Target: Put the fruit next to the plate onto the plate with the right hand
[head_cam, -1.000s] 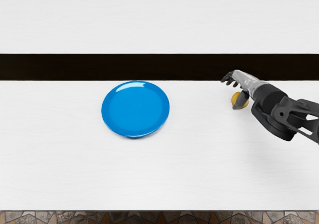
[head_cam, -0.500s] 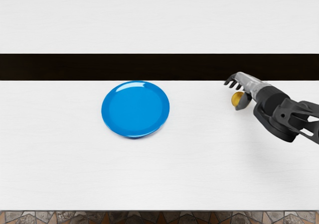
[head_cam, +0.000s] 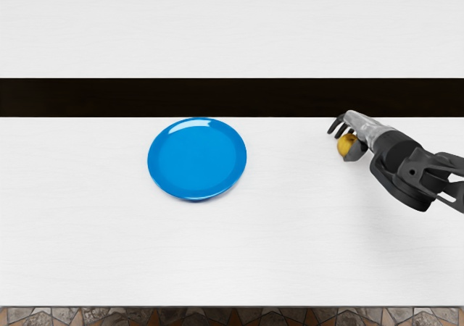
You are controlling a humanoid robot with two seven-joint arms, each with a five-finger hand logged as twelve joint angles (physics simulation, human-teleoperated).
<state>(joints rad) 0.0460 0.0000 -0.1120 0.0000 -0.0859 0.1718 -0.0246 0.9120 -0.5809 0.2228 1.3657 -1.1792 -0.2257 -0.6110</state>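
The fruit (head_cam: 346, 145), small, round and yellow, sits on the white table (head_cam: 109, 232) near its far edge, well to the right of the plate (head_cam: 197, 158) and apart from it. We see the right hand (head_cam: 354, 132) closed around it: the dark fingers (head_cam: 337, 127) curl over the fruit's far and left side, and the thumb (head_cam: 355, 154) presses in from the near side, so the fruit is held between them with only its yellow front showing. We cannot tell whether it rests on the table or is raised just off it.

The right arm (head_cam: 413, 177) comes in from the picture's right edge, its bulky dark wrist lying low over the table behind the hand. The 1 blue plate is round, lies flat a little left of the table's centre, and holds nothing. Behind the table's far edge runs a dark band (head_cam: 145, 98), with another white surface (head_cam: 217, 36) beyond it.
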